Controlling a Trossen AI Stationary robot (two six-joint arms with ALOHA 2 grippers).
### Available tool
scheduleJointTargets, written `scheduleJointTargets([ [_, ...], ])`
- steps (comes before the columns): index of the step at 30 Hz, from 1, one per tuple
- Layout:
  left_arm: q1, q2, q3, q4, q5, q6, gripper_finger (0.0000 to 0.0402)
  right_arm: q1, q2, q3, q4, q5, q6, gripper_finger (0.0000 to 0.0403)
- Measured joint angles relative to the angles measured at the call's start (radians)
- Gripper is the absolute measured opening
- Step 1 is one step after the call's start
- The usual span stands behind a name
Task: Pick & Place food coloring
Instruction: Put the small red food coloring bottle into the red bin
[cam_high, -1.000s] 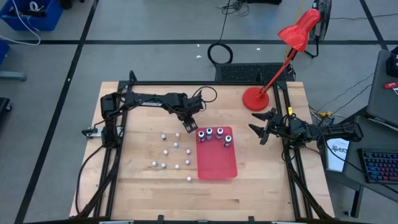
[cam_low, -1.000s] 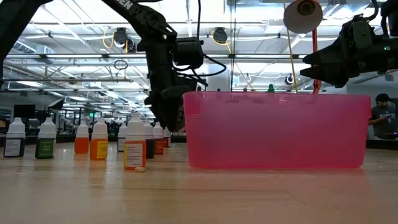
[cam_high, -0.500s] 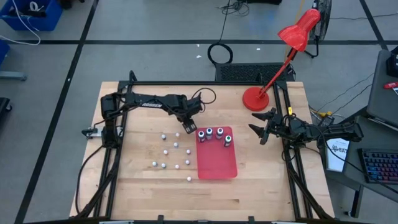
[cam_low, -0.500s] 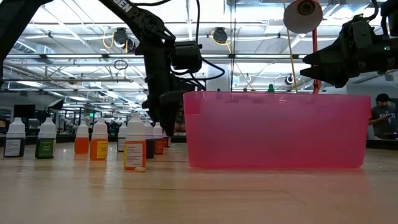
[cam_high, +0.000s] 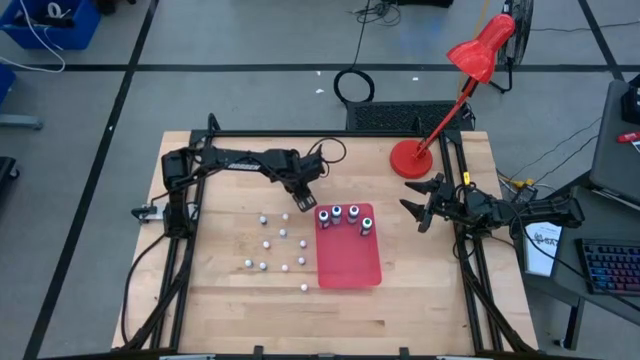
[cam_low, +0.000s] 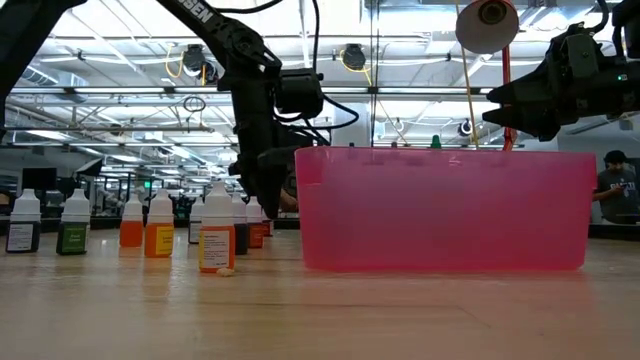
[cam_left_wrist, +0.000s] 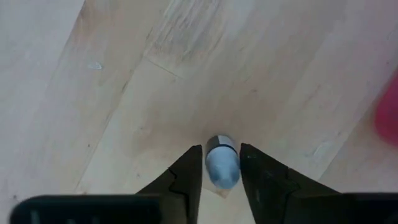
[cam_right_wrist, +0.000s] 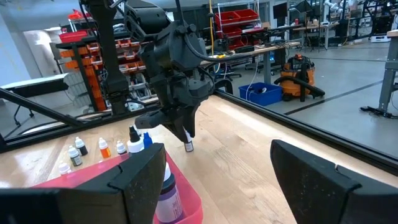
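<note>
Left gripper (cam_left_wrist: 222, 167) on a bottle (cam_left_wrist: 222, 163).
We see its jaws pinching that bottle; right gripper (cam_high: 417, 203) (parked aside) gapes wide, empty.

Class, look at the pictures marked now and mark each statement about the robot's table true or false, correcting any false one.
1. The left pincer has a small bottle between its fingers. True.
2. The red tray holds no bottles. False: four bottles stand along its far end.
3. The right pincer is closed on a bottle. False: it is open and empty, waiting beside the tray near the lamp base.
4. Several loose bottles stand on the wooden table on the left arm's side of the tray. True.
5. The desk lamp is blue. False: it is red.
</note>
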Motion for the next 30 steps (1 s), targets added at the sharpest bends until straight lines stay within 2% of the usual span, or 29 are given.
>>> scheduleJointTargets([
  [7,0.000,0.000,0.000,0.001,0.000,0.006,0.0059,0.000,0.000,0.000,0.000,0.000,0.000,0.0279],
  [13,-0.003,-0.009,0.000,-0.007,-0.002,0.038,0.0056,0.000,0.000,0.000,0.000,0.000,0.000,0.0279],
  [19,-0.037,-0.068,0.056,-0.107,-0.071,0.034,0.0056,0.000,0.000,0.000,0.000,0.000,0.000,0.0279],
  [24,-0.118,-0.145,0.139,-0.195,-0.079,0.000,0.0056,0.000,0.000,0.000,0.000,0.000,0.000,0.0279],
  [30,-0.274,-0.188,0.215,-0.161,-0.028,0.009,0.0056,0.000,0.000,0.000,0.000,0.000,0.000,0.0279],
])
